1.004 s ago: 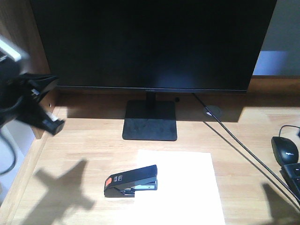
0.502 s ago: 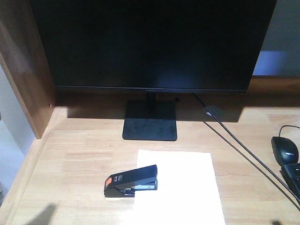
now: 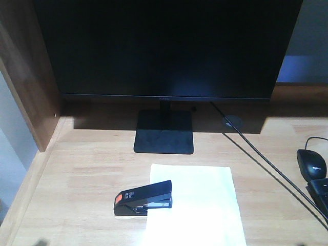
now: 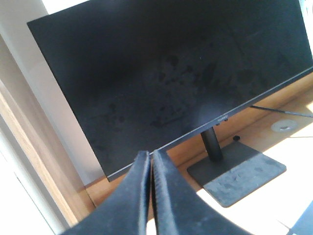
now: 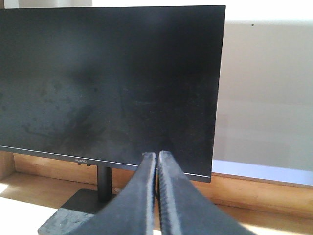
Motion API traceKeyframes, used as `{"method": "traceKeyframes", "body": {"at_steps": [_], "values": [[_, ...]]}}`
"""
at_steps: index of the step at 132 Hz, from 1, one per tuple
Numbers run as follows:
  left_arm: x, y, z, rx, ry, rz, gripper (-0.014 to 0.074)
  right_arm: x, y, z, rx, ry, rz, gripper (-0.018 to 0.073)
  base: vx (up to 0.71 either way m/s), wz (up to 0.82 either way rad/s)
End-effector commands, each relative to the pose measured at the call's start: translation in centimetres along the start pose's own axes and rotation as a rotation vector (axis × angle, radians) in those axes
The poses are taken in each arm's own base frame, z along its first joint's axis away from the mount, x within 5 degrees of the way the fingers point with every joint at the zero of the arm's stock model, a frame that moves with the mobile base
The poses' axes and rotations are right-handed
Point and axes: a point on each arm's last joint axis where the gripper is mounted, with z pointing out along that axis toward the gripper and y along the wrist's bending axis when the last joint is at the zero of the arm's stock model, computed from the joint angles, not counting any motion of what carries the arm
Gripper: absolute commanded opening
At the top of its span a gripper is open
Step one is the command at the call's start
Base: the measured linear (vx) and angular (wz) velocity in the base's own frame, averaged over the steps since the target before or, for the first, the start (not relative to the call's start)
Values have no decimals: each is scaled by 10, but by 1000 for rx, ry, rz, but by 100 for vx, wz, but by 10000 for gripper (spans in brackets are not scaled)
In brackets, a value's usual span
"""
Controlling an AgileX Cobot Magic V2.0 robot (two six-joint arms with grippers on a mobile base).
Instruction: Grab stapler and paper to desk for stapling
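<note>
Light wood is what you see across the desk [image 3: 82, 174], lit by hard sun. Your stapler [image 3: 143, 198] lies flat at about 6 o'clock in the front view, its orange-labelled end pointing to 9 o'clock and its other end overlapping the left edge of the paper [image 3: 197, 205]. The white sheet lies flat on the desk, running off the bottom of that view, just in front of the black monitor stand [image 3: 164, 131]. The dark monitor [image 3: 166, 48] fills the top half. At 3 o'clock you have a black mouse [image 3: 311, 164] with a keyboard corner [image 3: 320, 197] just below it, and a cable [image 3: 266, 166] runs diagonally from behind the monitor toward 4 o'clock. Your left gripper [image 4: 149, 161] shows only in its wrist view, fingers pressed together with nothing between them, aimed at the monitor's lower edge. Your right gripper [image 5: 157, 161] likewise has its fingers closed together and empty, facing the screen.
</note>
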Motion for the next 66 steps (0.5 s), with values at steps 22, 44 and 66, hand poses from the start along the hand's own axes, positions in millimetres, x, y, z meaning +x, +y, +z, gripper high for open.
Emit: {"method": "traceKeyframes", "body": {"at_steps": [22,44,66], "values": [[-14,4,0,-14,-88,-13,-6,-8,-2,0,19,-10,-45,-6,0,0],[-14,4,0,-14,-88,-13,-6,-8,-2,0,19,-10,-45,-6,0,0],[-14,4,0,-13,-83,-13,-6,-8,-2,0,19,-10,-45,-6,0,0]]}}
